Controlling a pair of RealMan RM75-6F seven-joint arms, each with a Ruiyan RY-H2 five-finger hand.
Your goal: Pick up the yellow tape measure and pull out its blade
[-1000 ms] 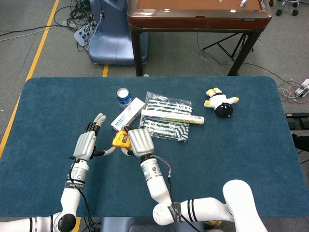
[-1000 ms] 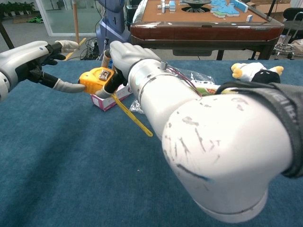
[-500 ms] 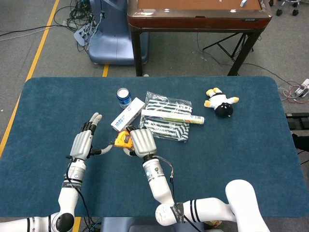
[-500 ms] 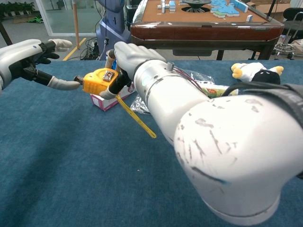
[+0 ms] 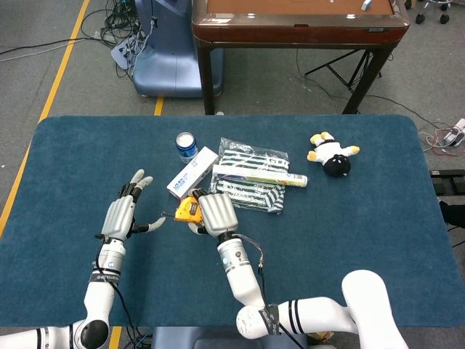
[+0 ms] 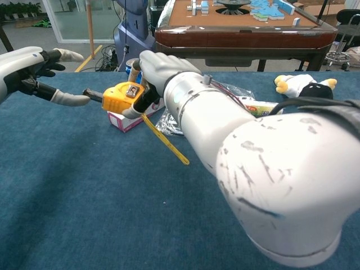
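A: Blue worktop (image 5: 349,218), brown table (image 5: 298,18) behind. What is each robot hand doing?

B: The right robot hand (image 5: 216,212) grips the tape measure (image 6: 125,97), lifted well above the worktop. The left robot hand (image 5: 120,216) is spread, one fingertip (image 6: 70,99) near the dark blade tip (image 6: 93,94).

A: Why?

B: Probably one steadies the case, the other pulls. A yellow strap (image 6: 164,142) dangles; a box (image 5: 192,171) and can (image 5: 187,145) lie behind.
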